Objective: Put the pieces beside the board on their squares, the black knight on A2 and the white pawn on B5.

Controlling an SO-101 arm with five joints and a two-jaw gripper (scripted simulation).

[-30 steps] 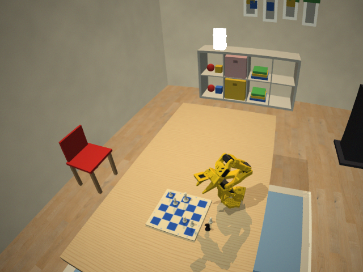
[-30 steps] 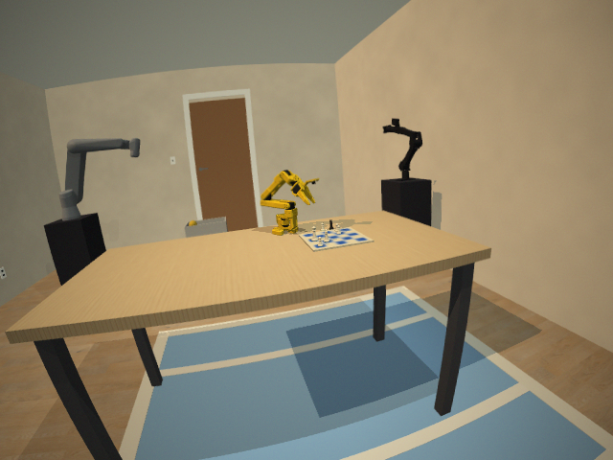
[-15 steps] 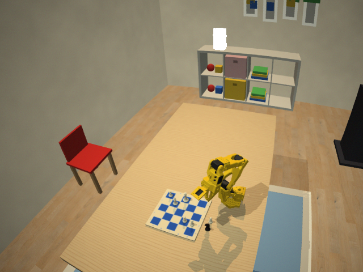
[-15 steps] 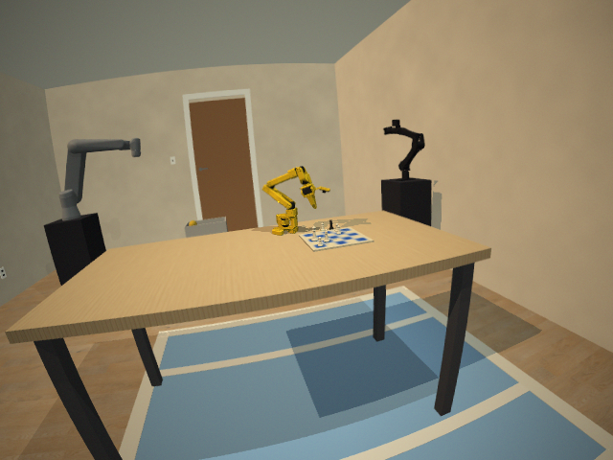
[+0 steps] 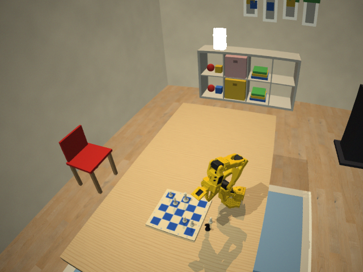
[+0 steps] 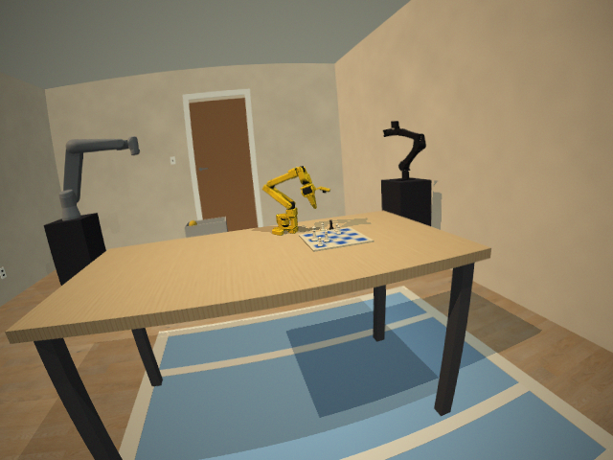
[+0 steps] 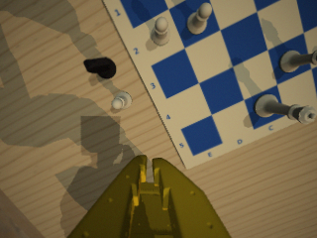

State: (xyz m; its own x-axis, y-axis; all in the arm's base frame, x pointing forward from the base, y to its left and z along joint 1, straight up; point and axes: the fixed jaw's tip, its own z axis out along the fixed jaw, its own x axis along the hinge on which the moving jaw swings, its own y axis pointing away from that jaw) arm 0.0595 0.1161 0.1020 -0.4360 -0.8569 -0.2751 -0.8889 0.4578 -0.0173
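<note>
Board [image 7: 163, 119] edge right of pawn [image 7: 120, 101]

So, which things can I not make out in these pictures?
- Board, wrist view: the far squares are cut off by the top and right edges; column letters A and B are out of frame.
- Pieces on the board, exterior view: too small to identify.
- Hand, wrist view: shut; lower body cut off.

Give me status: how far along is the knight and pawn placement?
Done: nothing yet. The black knight and the white pawn both stand on the table beside the board, off its numbered edge. In hand: nothing; the gripper hangs above the table near the board's corner, fingers shut and empty. Left: both pieces, knight to A2, pawn to B5. The other white pieces are on their squares.
</note>
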